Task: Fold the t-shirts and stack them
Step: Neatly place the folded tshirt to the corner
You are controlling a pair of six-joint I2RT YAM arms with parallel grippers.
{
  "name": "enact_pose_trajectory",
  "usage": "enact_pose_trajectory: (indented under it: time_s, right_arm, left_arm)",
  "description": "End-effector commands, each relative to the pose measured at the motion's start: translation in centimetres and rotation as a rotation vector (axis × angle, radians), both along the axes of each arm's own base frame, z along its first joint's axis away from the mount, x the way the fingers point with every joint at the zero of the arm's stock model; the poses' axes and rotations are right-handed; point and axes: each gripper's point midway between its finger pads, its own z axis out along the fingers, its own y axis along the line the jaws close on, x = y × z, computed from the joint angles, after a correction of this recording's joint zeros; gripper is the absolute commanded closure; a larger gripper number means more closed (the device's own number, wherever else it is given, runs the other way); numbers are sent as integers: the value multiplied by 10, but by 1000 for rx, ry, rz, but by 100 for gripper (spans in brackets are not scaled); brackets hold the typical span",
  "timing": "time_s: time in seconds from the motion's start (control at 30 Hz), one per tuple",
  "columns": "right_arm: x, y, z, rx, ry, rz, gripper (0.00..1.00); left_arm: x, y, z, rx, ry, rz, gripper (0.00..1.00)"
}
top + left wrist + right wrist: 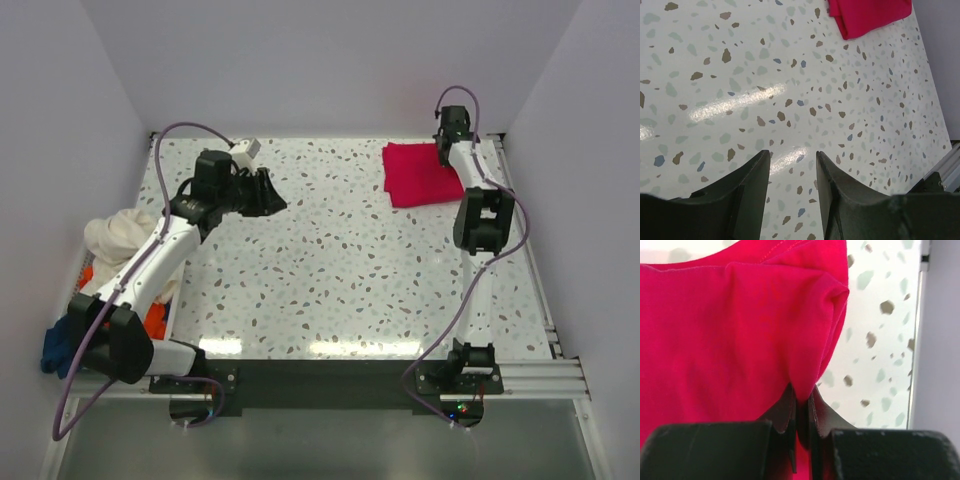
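Cloth is heaped along the left edge of the surface (330, 270), under and beside the left arm (150, 265). Nearest lies the dark blue t-shirt (58, 348), bunched by the arm's lower links. Behind it the orange t-shirt (155, 318) shows in patches beneath the arm. Farther back the cream white t-shirt (112, 236) sits crumpled at the top of the heap. None of the three is folded.

Beyond the heap, the left end effector (792, 159) hangs over bare speckled surface toward the far left. Its fingers (747, 185) are parted with nothing between them, so it is released.

At the far right corner lies the crimson red t-shirt (418, 175), folded into a rough rectangle and well apart from the heap. The right end effector (800, 397) stands at that shirt's right edge. It is clenched on a raised fold of the red cloth, which is drawn up into a peak between the fingertips.
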Motion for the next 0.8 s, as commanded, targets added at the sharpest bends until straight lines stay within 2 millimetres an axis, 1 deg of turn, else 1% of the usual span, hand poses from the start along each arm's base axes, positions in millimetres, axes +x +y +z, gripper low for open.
enact_pose_trajectory:
  time_s: [0.0, 0.1, 0.23, 0.37, 0.43, 0.57, 0.77]
  right_arm:
    - [23, -28, 28, -94, -87, -1, 100]
    - [26, -41, 29, -124, -97, -5, 100]
    - [28, -57, 36, -126, -118, -26, 100]
    - [31, -72, 56, -151, -167, -37, 100]
    - [32, -76, 61, -150, -180, -35, 100]
    - [32, -89, 64, -160, -192, -47, 100]
    - [32, -106, 69, -163, -211, -60, 100]
  left_arm:
    - [2, 16, 7, 63, -59, 13, 53]
    - [2, 20, 5, 75, -64, 26, 53]
    - [2, 21, -4, 83, -47, 26, 53]
    - [2, 21, -9, 84, -35, 20, 53]
    - [2, 21, -10, 87, -34, 18, 53]
    - [4, 20, -12, 91, -28, 16, 53]
    - [4, 18, -22, 89, -4, 5, 53]
